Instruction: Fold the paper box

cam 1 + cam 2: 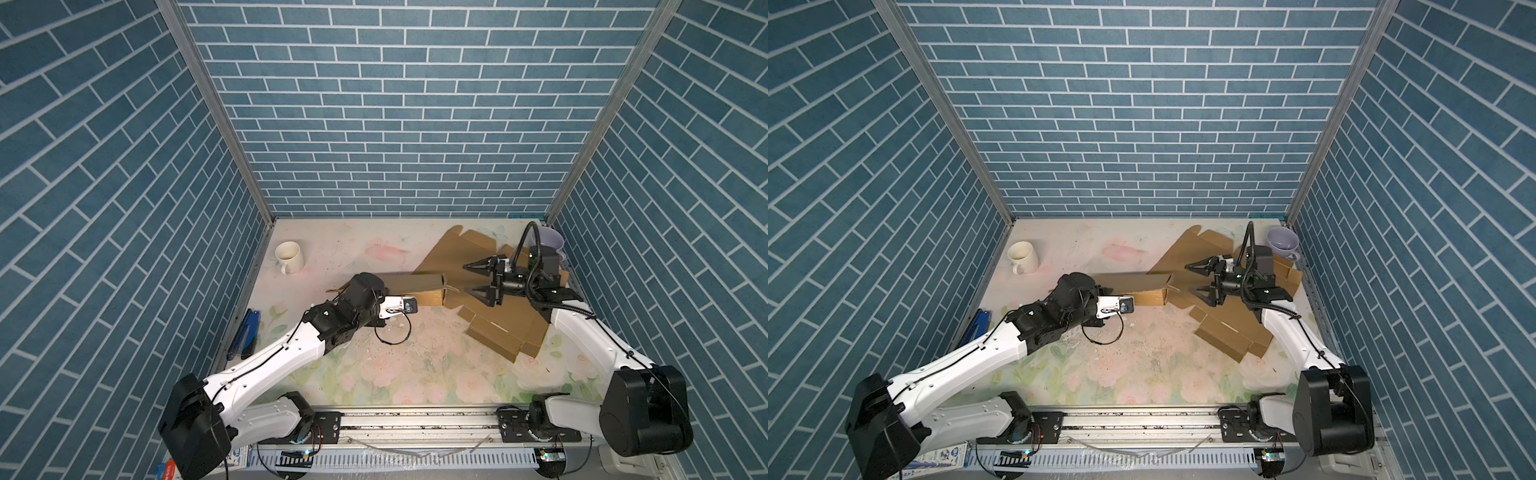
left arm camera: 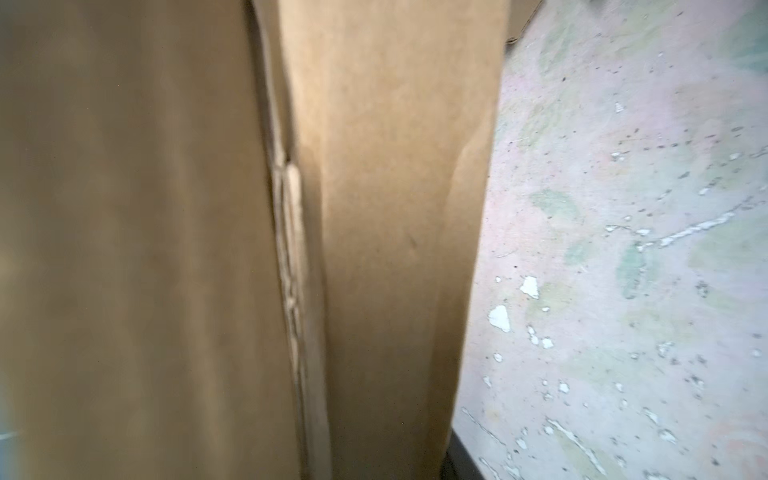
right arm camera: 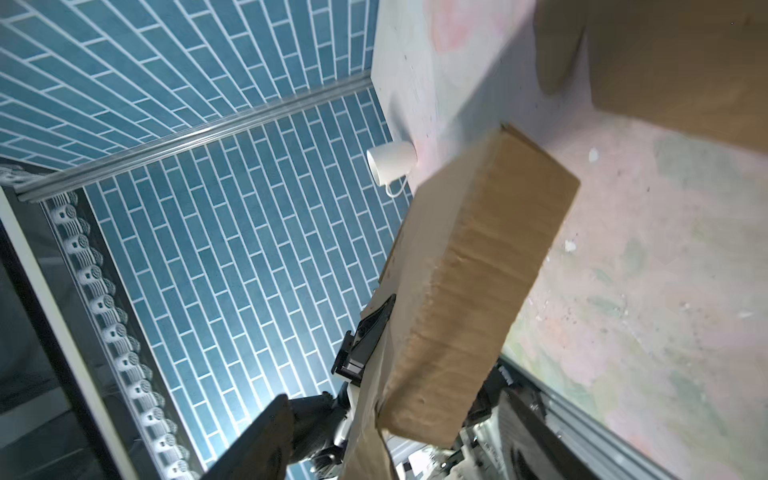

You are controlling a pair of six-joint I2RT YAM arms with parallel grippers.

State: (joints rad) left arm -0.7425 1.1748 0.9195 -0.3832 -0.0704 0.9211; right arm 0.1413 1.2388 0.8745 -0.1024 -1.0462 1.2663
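The brown paper box point(image 1: 457, 253) lies mostly flat at the back right, as both top views show. A separate long box, partly folded point(image 1: 415, 282) point(image 1: 1133, 282), is held in the middle. My left arm's wrist point(image 1: 365, 291) covers the near end of that long box and hides its fingers from above. The right wrist view shows one left finger point(image 3: 374, 320) flat against the long box. Cardboard point(image 2: 395, 208) fills the left wrist view, with a dark finger point(image 2: 457, 461) at its edge. My right gripper point(image 1: 466, 277) point(image 1: 1188, 277) stands open just off the long box's far end.
A cream mug point(image 1: 289, 257) point(image 1: 1022, 256) stands at the back left. A lilac cup point(image 1: 1282, 242) sits in the back right corner behind my right arm. A blue tool point(image 1: 245, 332) lies along the left wall. Brick-patterned walls close three sides, and a rail point(image 1: 415, 419) runs along the front.
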